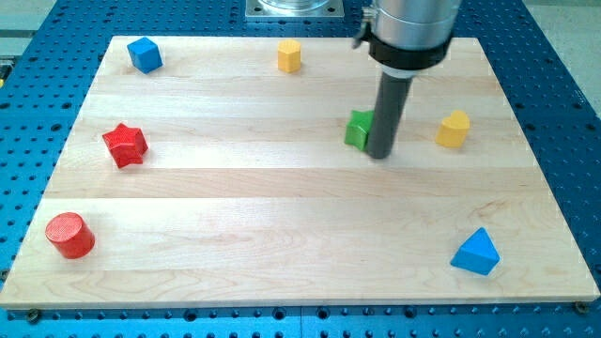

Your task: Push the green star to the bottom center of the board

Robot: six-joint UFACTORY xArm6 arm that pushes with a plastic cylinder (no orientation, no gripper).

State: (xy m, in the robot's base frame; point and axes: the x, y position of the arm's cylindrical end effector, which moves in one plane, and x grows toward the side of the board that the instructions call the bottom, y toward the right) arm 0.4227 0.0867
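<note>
A green block, partly hidden by the rod so its shape is hard to make out, sits right of the board's centre in the upper half. My tip rests on the board right against the green block's right side, touching it or nearly so. The dark rod rises from the tip to the arm's grey body at the view's top.
On the wooden board: a blue cube top left, a yellow block top centre, a yellow block right of my tip, a red star at left, a red cylinder bottom left, a blue triangle bottom right.
</note>
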